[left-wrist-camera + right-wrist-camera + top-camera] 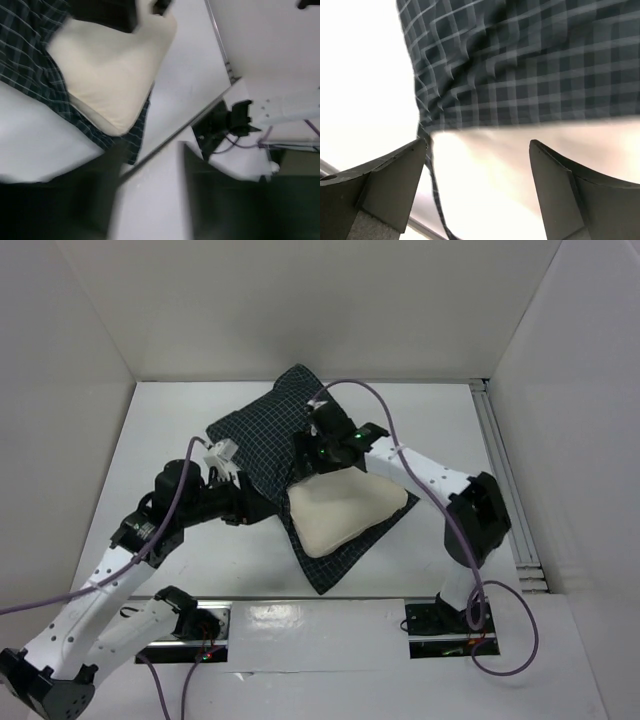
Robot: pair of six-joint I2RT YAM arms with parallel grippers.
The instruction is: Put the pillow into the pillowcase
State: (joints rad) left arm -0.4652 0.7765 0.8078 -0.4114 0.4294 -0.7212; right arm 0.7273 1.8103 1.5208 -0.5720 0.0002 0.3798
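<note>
The cream pillow [345, 512] lies on the lower flap of the dark checked pillowcase [270, 425], its far end at the case's opening. My right gripper [308, 462] is open above the pillow's far edge, where the case's upper layer meets it. In the right wrist view the gripper [477, 145] straddles the pillow [490, 175], with the checked fabric [530, 65] just beyond. My left gripper [262, 512] is at the case's left edge beside the pillow. In the left wrist view the gripper [152, 150] is open and empty over bare table, with the pillow [110, 75] and the case [30, 50] ahead.
White walls enclose the table on three sides. An aluminium rail [500, 470] runs along the right side. The arm base plates [440, 625] sit at the near edge. The right arm's base [225, 125] shows in the left wrist view.
</note>
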